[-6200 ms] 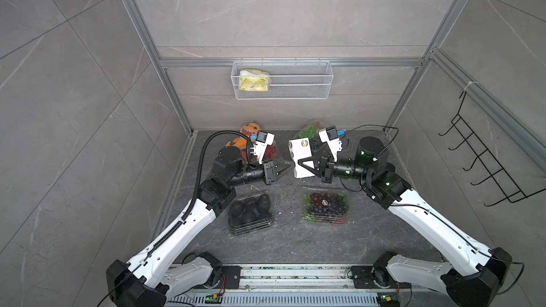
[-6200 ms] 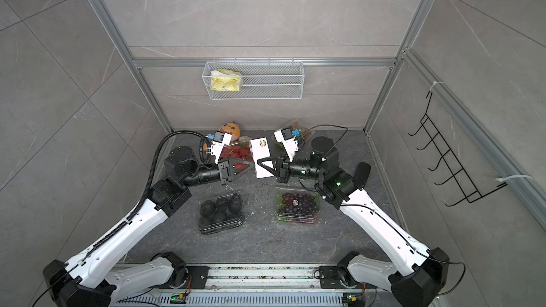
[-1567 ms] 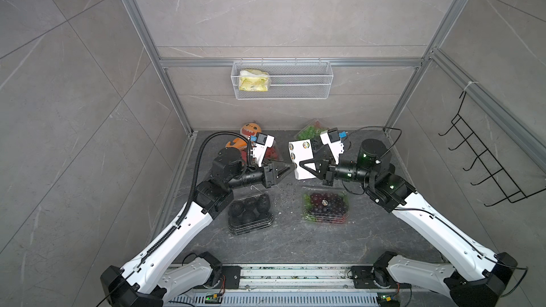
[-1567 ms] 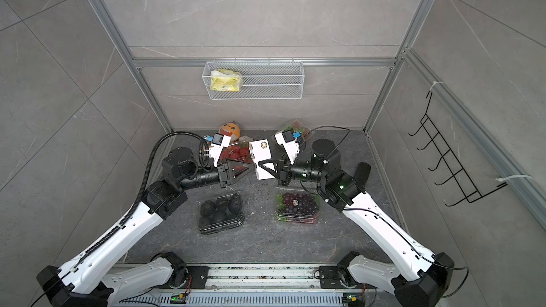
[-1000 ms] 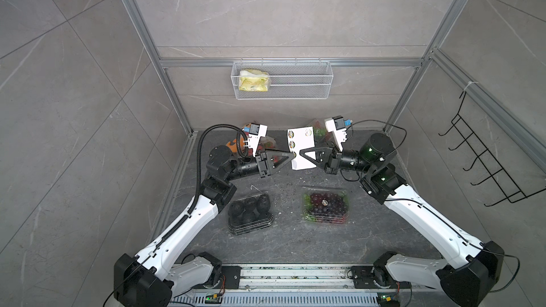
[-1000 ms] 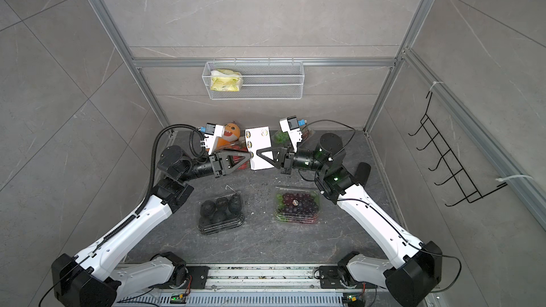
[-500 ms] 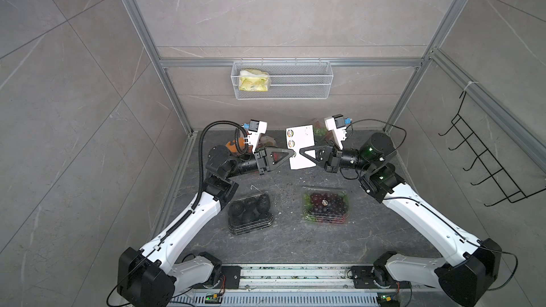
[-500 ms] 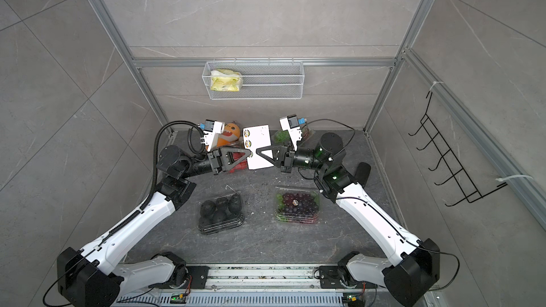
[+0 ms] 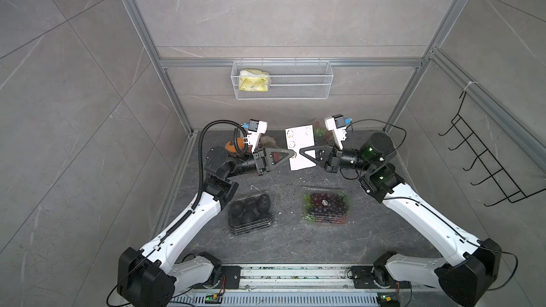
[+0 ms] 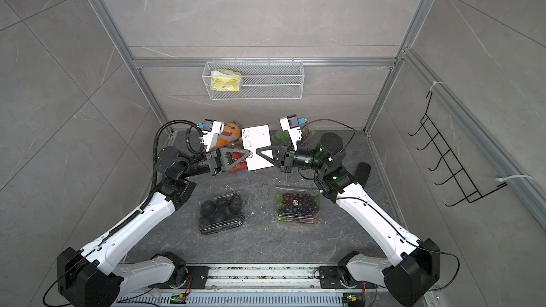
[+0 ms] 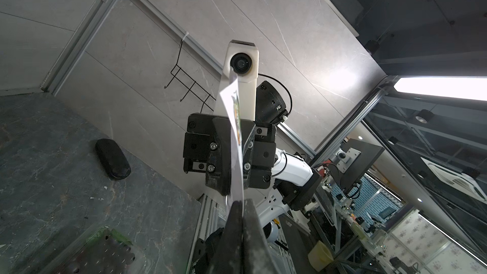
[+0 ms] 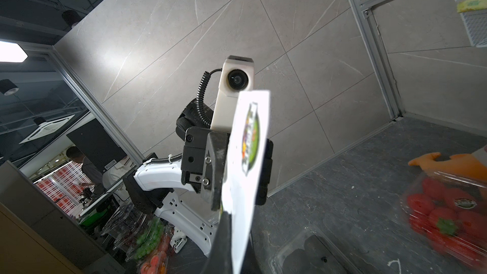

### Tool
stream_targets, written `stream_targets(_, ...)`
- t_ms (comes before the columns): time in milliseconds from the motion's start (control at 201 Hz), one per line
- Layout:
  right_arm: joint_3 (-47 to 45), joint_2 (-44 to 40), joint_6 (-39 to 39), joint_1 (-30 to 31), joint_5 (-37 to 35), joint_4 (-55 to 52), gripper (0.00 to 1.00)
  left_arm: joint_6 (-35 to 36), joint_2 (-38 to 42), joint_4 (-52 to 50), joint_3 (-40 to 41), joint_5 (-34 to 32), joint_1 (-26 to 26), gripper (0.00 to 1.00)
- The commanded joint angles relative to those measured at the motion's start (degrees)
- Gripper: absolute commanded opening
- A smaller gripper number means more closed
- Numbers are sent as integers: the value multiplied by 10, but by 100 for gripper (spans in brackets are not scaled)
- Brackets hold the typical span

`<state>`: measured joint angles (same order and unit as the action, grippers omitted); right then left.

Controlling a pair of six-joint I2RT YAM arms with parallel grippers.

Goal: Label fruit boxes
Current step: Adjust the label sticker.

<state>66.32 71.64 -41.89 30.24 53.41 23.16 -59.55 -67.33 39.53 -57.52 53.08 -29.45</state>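
While both end effectors hang above the dark, stone-patterned surface (image 9: 283,240), four clear clamshell boxes lie lower down: the avocado box (image 9: 250,212) on the base side of the left end effector (image 9: 293,155), the purple grape box (image 9: 325,206) on the base side of the right end effector (image 9: 302,152), and the strawberry box (image 12: 448,214) and green grape box (image 10: 280,137) under and beyond them. Each looks light, thin-walled and easily dented, so its flat lid seems the place to press. Both end effectors are clamped on the limp white sticker sheet (image 9: 301,138) between them.

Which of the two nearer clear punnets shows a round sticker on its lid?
The clear plastic punnet of purple grapes; the punnet of dark round fruits shows none.
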Motion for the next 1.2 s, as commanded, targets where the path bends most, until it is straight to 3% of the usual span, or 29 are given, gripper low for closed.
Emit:
stream_targets(0, 3, 5, -11, -4, 8, 26, 0, -5, 1, 38, -16, 16, 3, 0)
stream_targets(239, 1, 27, -65, -4, 28, 100, 0, -62, -28, 127, -7, 11, 0, 0)
stream_targets(602, -3, 50, -106, -3, 37, 155, 0, -77, -37, 156, -7, 7, -6, 0)
stream_targets(1199, -4, 42, -72, 0, 32, 110, 0, -66, -48, 138, -15, 12, -18, 0)
